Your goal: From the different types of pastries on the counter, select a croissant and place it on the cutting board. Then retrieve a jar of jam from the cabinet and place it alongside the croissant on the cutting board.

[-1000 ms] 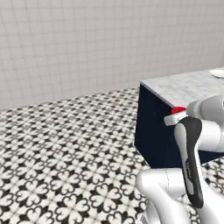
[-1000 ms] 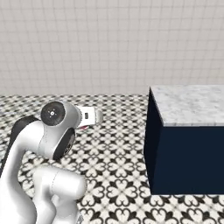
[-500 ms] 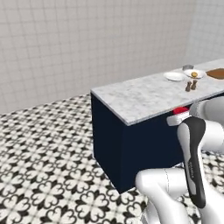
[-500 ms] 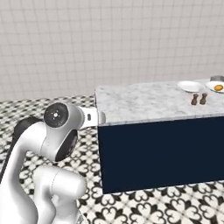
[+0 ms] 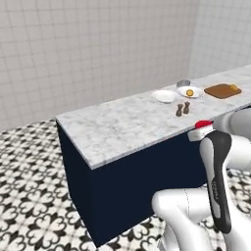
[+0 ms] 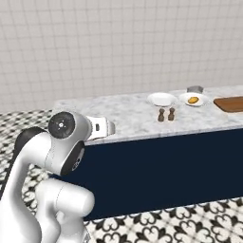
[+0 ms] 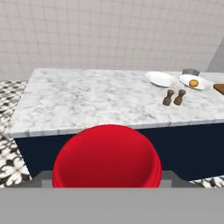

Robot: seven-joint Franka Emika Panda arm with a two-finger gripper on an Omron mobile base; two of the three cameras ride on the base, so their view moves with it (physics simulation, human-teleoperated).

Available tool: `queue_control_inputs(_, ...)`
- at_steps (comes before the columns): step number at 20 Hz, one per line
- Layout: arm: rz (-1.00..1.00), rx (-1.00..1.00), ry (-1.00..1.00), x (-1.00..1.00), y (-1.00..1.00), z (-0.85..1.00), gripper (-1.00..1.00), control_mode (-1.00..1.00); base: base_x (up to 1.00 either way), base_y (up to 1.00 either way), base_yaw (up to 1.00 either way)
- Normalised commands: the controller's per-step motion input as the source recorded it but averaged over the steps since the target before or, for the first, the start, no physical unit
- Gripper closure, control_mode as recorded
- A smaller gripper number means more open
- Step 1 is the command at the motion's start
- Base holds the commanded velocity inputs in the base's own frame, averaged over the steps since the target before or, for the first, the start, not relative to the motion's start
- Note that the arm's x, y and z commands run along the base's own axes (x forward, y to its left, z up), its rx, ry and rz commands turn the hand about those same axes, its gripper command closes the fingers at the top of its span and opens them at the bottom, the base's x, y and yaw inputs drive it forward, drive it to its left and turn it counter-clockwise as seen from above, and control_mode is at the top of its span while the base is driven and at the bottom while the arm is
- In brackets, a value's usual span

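The jar of jam [image 7: 107, 156] filled the lower middle of the hand view, seen lid-on: a bright red, smooth, round dome. The pincer [image 7: 107, 179] had closed on it, with grey finger pads [image 7: 43, 178] showing at either side of the lid along the bottom edge. In the left base view the jar's red lid [image 5: 203, 124] sat at right centre, above a pale body held at the end of the white arm, in front of the worktop's edge and not on it.

Beyond it ran the worktop [image 5: 122, 127], white-and-grey marble with a dark navy front. Toward its far right end stood two small dark brown shakers [image 6: 166, 114], close side by side. Just behind them lay an empty white plate [image 6: 162, 99], and to its right a second white plate [image 6: 193, 100] carrying a golden-orange pastry [image 6: 192, 99]. A small grey container [image 6: 195, 89] sat behind that plate. At the right edge of the frame lay the reddish-brown cutting board [image 5: 223, 90], and in the left base view a small golden croissant [image 5: 233, 88] rested at its right end.

Black-and-white patterned floor tiles [image 5: 29, 196] spread in the lower left, and a pale tiled wall [image 6: 118, 42] filled the top.
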Motion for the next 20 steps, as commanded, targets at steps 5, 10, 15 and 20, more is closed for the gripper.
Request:
queue_control_inputs(5, 0.0, 0.0, 0.0, 0.0, 0.0, 0.0, 1.0, 1.0, 0.63, -1.0, -0.06)
queue_control_inputs(10, 0.0, 0.0, 0.0, 0.0, 0.0, 0.0, 1.0, 1.0, 0.53, -1.0, -0.03)
queue_control_inputs(15, 0.0, 0.0, 0.0, 0.0, 0.0, 0.0, 1.0, 1.0, 0.94, -0.99, 0.04)
queue_control_inputs(20, 0.0, 0.0, 0.0, 0.0, 0.0, 0.0, 1.0, 1.0, 1.0, -0.97, 0.17)
